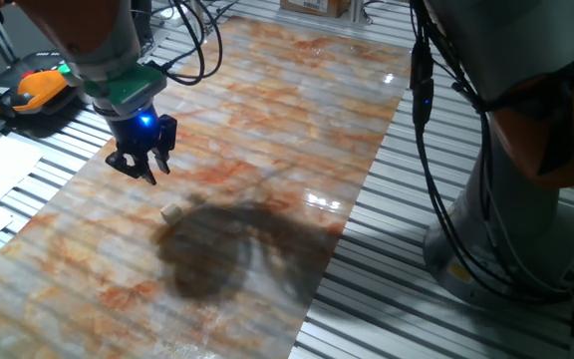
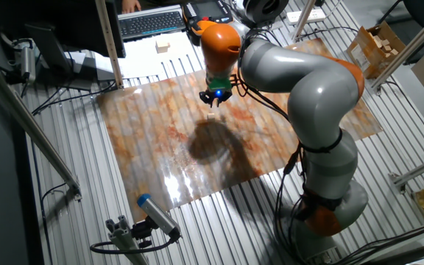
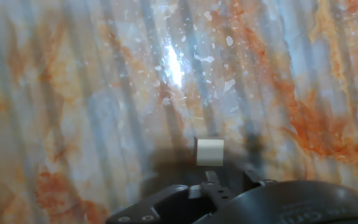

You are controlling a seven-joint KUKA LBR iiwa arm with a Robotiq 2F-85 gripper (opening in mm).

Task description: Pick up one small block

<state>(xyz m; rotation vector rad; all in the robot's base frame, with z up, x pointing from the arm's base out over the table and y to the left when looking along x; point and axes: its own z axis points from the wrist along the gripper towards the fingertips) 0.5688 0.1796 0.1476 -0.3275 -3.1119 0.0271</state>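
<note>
The small block [image 1: 172,211] is a tiny light tan cube lying on the marble-patterned sheet [image 1: 267,120]. It also shows in the other fixed view [image 2: 211,115] and in the hand view [image 3: 209,152], just ahead of the hand's dark body. My gripper [image 1: 152,172] hangs above the sheet, a little up and to the left of the block, not touching it. Its fingers look open and hold nothing. In the other fixed view the gripper [image 2: 216,99] is just above the block.
A larger pale wooden block [image 2: 163,46] lies on white paper beyond the sheet, near a keyboard [image 2: 153,22]. A box of wooden pieces [image 2: 377,44] stands at the far right. The arm's base [image 1: 506,209] and cables stand to the right. An orange-and-black device [image 1: 28,90] is at the left.
</note>
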